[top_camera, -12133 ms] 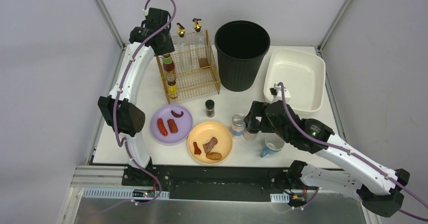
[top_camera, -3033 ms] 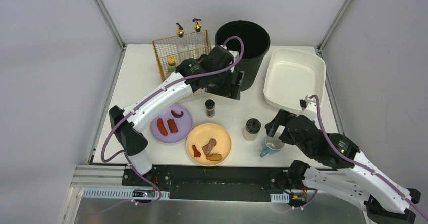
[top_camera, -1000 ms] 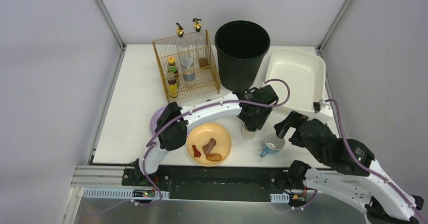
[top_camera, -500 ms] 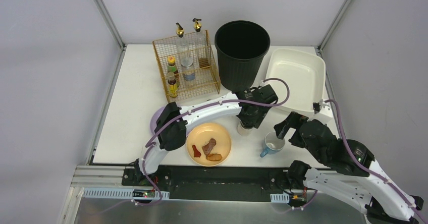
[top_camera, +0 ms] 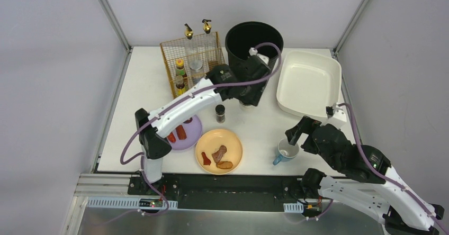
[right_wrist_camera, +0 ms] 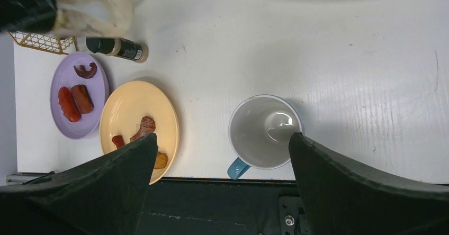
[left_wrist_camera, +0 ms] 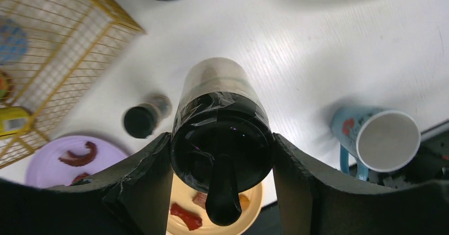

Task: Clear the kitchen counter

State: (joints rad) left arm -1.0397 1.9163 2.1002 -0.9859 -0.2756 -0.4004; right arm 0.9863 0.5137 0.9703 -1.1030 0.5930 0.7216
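The kitchen counter (top_camera: 143, 87) fills my overhead view, a white tabletop running from the black rail at the arms' bases back to the wall. At its far edge stands a black bin (top_camera: 254, 39), with a white tub (top_camera: 307, 81) to its right and a yellow wire rack (top_camera: 193, 60) holding bottles to its left.

Nearer the front sit an orange plate (top_camera: 234, 139) with pieces of meat and, to its left, a purple plate (top_camera: 194, 127) with red sausage pieces, partly under my left arm. A blue mug (top_camera: 286, 151) stands upright near the front edge, right of the orange plate and apart from it.

My left gripper (left_wrist_camera: 219, 139) reaches across to just in front of the bin and is clamped on the black lid of a pale jar (left_wrist_camera: 219, 81), one finger on each side. The jar's base is clear of the counter.

My right gripper (right_wrist_camera: 222, 139) hovers over the mug, its fingers spread wide and holding nothing.

A small dark spice bottle (top_camera: 219, 113) stands between the rack and the orange plate.
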